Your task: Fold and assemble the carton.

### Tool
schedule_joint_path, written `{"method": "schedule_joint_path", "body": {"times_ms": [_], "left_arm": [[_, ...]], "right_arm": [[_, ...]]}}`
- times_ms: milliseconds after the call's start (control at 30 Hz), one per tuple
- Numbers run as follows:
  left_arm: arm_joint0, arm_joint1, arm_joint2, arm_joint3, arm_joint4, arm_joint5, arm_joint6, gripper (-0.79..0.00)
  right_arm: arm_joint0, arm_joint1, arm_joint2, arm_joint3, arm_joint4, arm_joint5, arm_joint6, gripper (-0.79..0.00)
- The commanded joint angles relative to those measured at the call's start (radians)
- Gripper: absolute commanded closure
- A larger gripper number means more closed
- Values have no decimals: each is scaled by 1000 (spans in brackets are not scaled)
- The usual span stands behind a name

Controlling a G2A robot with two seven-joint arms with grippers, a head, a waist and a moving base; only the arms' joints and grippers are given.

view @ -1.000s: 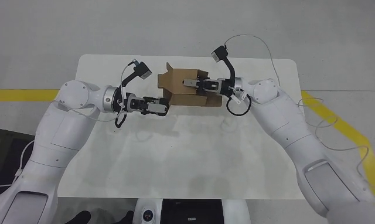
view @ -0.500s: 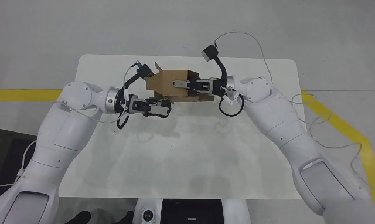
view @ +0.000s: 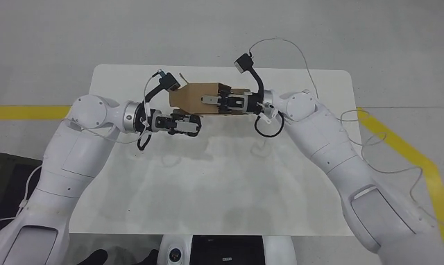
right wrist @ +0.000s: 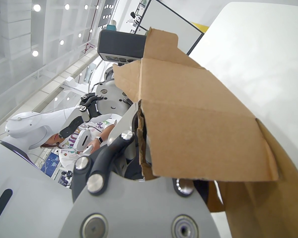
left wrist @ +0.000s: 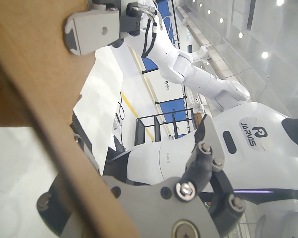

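— Two grippers meet at the brown cardboard carton (view: 201, 97), and we see it held lengthwise in the air over the far half of the white rectangular table (view: 229, 189), its panels only partly squared.
— We agree. Its end flaps (right wrist: 161, 43) splay outward toward the left arm, and one edge near the right wrist looks ragged.
— What is inside it?
— We cannot tell; the top panel covers the hollow.
— The right gripper (view: 212, 100) is clamped on that top panel, one finger (left wrist: 89, 30) flat against the outside.
— The left gripper (view: 195, 123) gapes wide just beside the carton's near side, holding nothing; a cardboard edge crosses one finger, the other finger (left wrist: 206, 144) is bare.
— We place the carton nearer the far edge, well apart from both side edges and the near edge.
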Motion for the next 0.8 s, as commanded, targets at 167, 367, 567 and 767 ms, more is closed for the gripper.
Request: {"method": "schedule_joint_path", "body": {"times_ms": [167, 367, 567, 767], "left_arm": [[-5, -1, -3, 13, 5, 0, 6, -785], [-9, -1, -7, 19, 6, -3, 8, -785], [-9, 0, -13, 19, 4, -2, 9, -785], [-7, 0, -15, 16, 6, -1, 8, -785]], "right_arm": [[-1, -11, 3, 20, -1, -11, 1, 0], [-4, -19, 7, 29, 7, -15, 13, 0], [-9, -24, 16, 34, 6, -15, 21, 0], [-20, -27, 29, 29, 18, -13, 17, 0]]}}
